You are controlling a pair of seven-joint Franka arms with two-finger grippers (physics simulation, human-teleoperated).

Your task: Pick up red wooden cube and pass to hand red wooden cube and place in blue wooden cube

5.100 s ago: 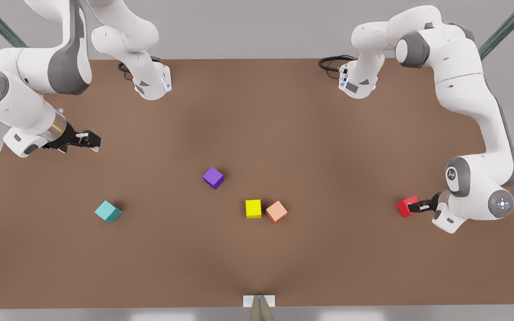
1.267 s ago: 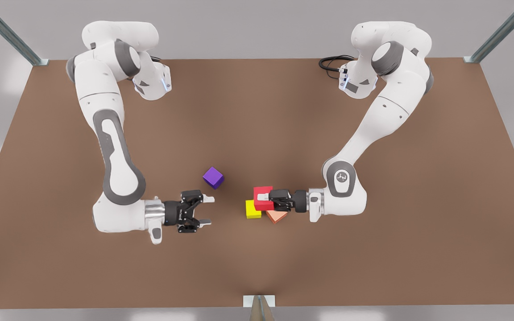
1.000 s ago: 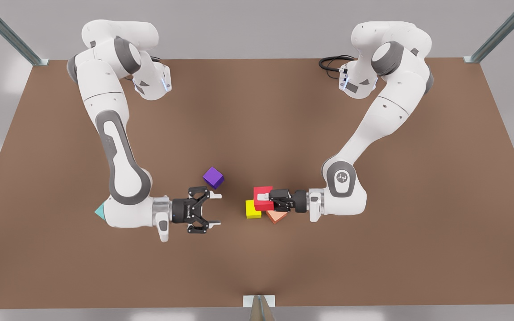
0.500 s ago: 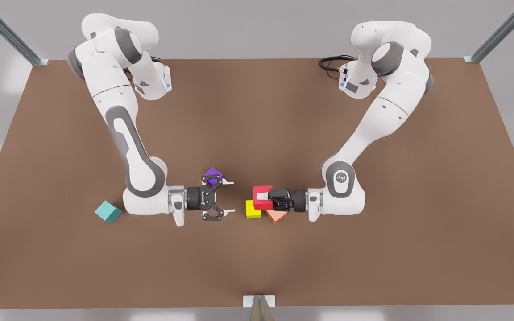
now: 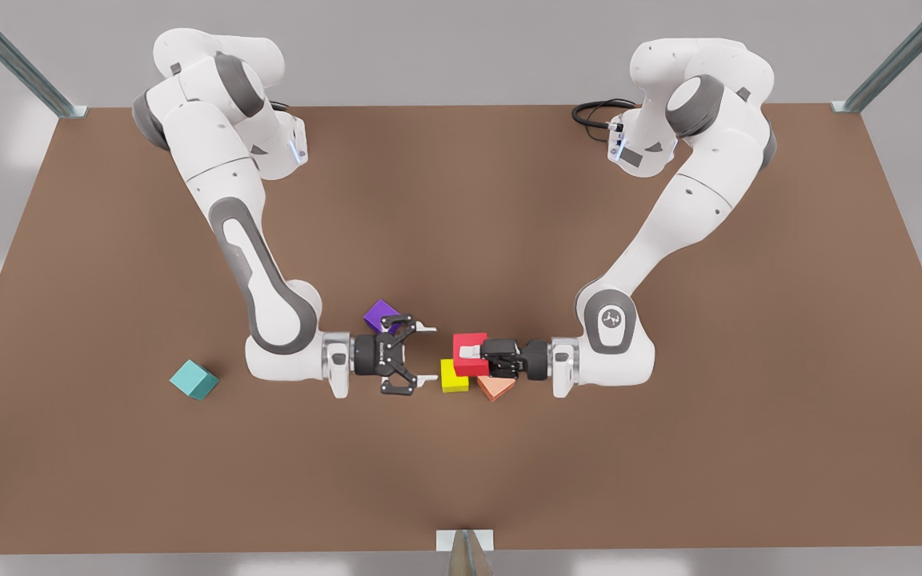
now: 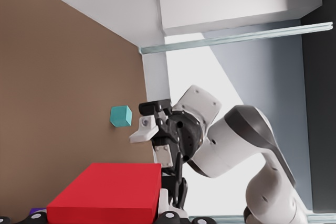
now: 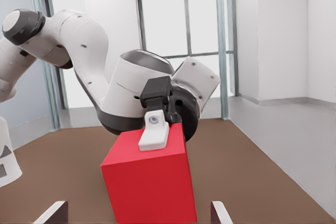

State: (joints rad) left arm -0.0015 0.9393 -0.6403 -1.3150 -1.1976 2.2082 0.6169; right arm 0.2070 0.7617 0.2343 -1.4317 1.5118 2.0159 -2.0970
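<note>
Red wooden cube (image 5: 470, 354) pinched by left end effector (image 5: 474, 353); right end effector (image 5: 431, 357) spread beside it.

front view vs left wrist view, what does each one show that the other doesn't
Front view alone: the yellow cube and salmon-orange cube on the table, and the left gripper shut on the red wooden cube.
Left wrist view alone: pale walls and a bright window beyond the table.
Both: the red wooden cube, the blue wooden cube farther off, and the right gripper, open and facing the red cube.
</note>
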